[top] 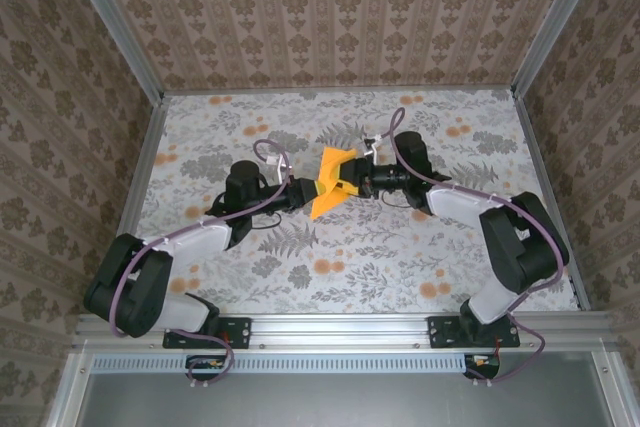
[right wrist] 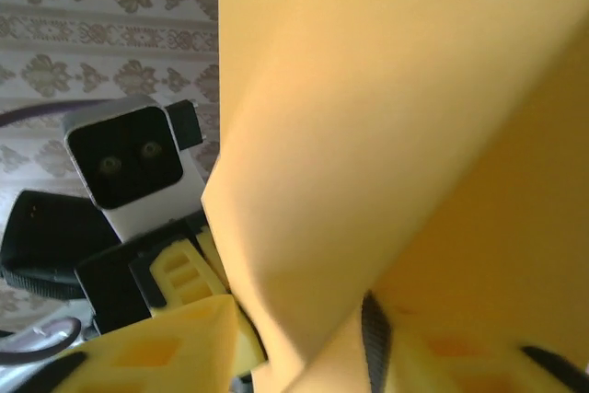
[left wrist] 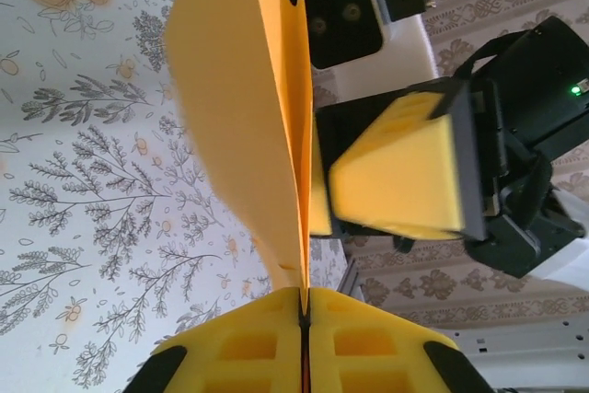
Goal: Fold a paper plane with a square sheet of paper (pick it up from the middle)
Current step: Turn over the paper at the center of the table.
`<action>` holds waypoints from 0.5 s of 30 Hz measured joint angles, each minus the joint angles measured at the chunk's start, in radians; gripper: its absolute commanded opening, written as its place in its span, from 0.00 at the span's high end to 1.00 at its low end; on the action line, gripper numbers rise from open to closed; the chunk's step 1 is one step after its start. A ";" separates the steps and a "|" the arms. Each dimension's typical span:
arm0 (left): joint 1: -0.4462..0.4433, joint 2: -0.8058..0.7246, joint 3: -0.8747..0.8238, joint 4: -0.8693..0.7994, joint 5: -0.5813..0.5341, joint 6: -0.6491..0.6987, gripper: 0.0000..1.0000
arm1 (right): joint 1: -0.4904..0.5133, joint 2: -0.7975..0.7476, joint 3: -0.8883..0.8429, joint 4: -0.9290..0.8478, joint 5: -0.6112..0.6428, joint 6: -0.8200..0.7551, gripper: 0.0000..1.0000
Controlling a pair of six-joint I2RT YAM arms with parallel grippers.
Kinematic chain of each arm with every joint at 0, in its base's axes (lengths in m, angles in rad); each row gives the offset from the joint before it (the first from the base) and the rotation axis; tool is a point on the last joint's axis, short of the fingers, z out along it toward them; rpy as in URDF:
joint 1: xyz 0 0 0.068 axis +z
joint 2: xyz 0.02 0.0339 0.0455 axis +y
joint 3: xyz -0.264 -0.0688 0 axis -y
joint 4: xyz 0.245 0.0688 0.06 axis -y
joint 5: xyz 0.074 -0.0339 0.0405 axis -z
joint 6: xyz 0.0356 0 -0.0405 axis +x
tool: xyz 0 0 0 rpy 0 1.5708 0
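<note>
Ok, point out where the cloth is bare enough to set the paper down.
Bare cloth runs between the grippers and the back wall, and again between the left arm, the right arm and the front rail. Crowded: the centre, where the left gripper and right gripper meet at the paper.

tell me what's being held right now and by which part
the folded orange-yellow paper, pinched at its narrow end by the left pincer, which is shut on it. the right pincer has its jaws apart, gripping nothing.
</note>
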 measured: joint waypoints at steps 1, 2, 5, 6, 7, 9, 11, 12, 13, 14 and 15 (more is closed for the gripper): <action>0.002 0.000 0.000 -0.016 -0.001 0.011 0.93 | -0.008 -0.024 0.002 -0.042 0.015 -0.021 0.38; 0.003 -0.001 0.003 -0.048 -0.005 0.029 0.93 | -0.018 -0.057 0.003 -0.095 0.037 -0.053 0.34; 0.001 -0.021 0.047 -0.272 -0.065 0.134 0.93 | -0.039 -0.153 0.005 -0.240 0.123 -0.143 0.25; -0.006 -0.031 0.082 -0.378 -0.108 0.184 0.93 | -0.042 -0.184 0.006 -0.288 0.162 -0.173 0.23; -0.014 -0.038 0.116 -0.466 -0.154 0.229 0.93 | -0.044 -0.210 0.006 -0.330 0.204 -0.199 0.22; -0.038 -0.047 0.222 -0.674 -0.285 0.329 0.93 | -0.046 -0.257 0.006 -0.412 0.289 -0.248 0.20; -0.066 -0.047 0.316 -0.829 -0.412 0.405 0.92 | -0.046 -0.286 0.003 -0.471 0.360 -0.280 0.18; -0.083 -0.046 0.360 -0.903 -0.481 0.439 0.92 | -0.045 -0.299 -0.004 -0.492 0.392 -0.294 0.18; -0.100 -0.043 0.397 -0.969 -0.546 0.467 0.93 | -0.045 -0.310 -0.013 -0.508 0.420 -0.302 0.18; -0.118 -0.036 0.432 -1.031 -0.616 0.490 0.93 | -0.045 -0.322 -0.028 -0.526 0.449 -0.309 0.17; -0.141 -0.020 0.472 -1.098 -0.693 0.511 0.93 | -0.045 -0.333 -0.043 -0.541 0.477 -0.314 0.17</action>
